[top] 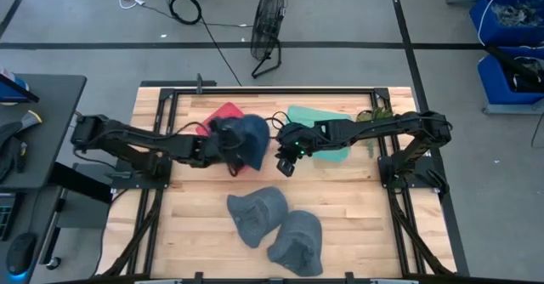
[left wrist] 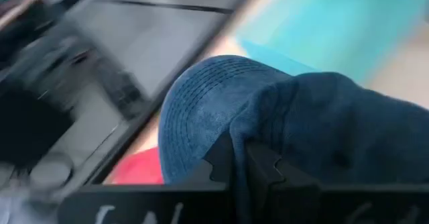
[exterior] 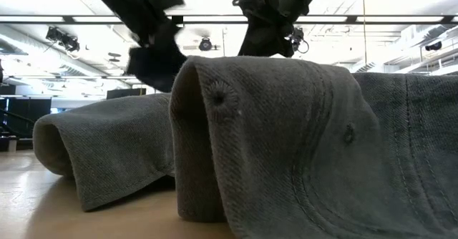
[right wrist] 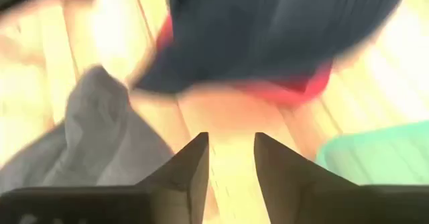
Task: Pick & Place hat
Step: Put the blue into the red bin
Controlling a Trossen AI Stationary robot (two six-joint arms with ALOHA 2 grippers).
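Note:
A dark blue cap [top: 245,141] is held up over the table's middle by my left gripper [top: 225,152], which is shut on it; in the left wrist view the blue cap [left wrist: 281,117] fills the lower middle and right of the picture. A flat red tray or mat lies beneath it toward the far edge. My right gripper [top: 285,161] hovers open just right of the blue cap, holding nothing; its fingers [right wrist: 231,160] point at bare wood. Two grey caps [top: 257,212] [top: 297,240] rest on the near half of the table. A flat teal tray or mat lies under the right arm. My left gripper pinches the blue cap between its two fingers [left wrist: 258,167] at a fold of cloth where crown and brim [left wrist: 201,110] meet. It comes in roughly level from the table's left. The cap is lifted clear of the table, and the brim juts out past the fingers.
A camouflage cap [top: 374,114] sits at the far right corner. The black frame rails [top: 272,88] border the table. Bare wood shows on the near left and near right of the table. A fan [top: 268,25] and cables lie on the floor beyond.

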